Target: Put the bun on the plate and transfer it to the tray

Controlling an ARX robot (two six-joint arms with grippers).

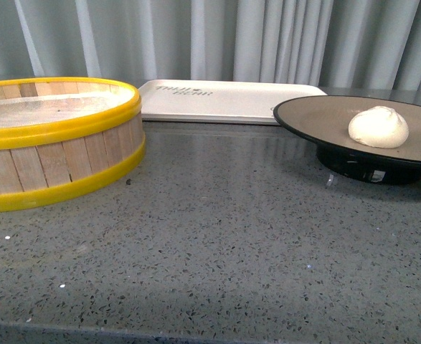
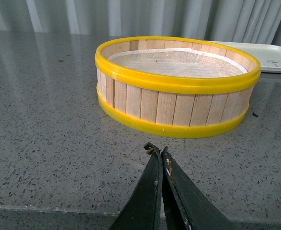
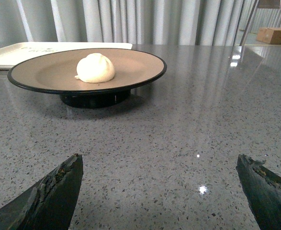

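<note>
Right gripper (image 3: 159,191) was spread wide, its two dark fingers far apart at the near edge of its wrist view, with nothing between them. It sat low over the grey speckled countertop (image 3: 188,139) and faced the plate (image 3: 44,72), which suggested it was lined up to take hold of the black rim or the foot. The plate stood on the right of the scene, so this arm seemed the natural one for the job.

On the plate's tan inside rested the bun (image 3: 95,68), a little off centre, upright with its pleated top up. By that, the first half of the task looked done and the carry to the tray was what remained.

The tray (image 1: 224,100) lay flat just beyond the plate, toward the far middle of the counter. Whether the plate's rim overhung its corner could not be told. So close, the move called for only a short lift, kept level so the bun would not roll.

Left gripper (image 2: 158,151) was pinched closed on nothing, near the yellow-rimmed steamer basket (image 2: 178,86) on the left, apparently idle.
</note>
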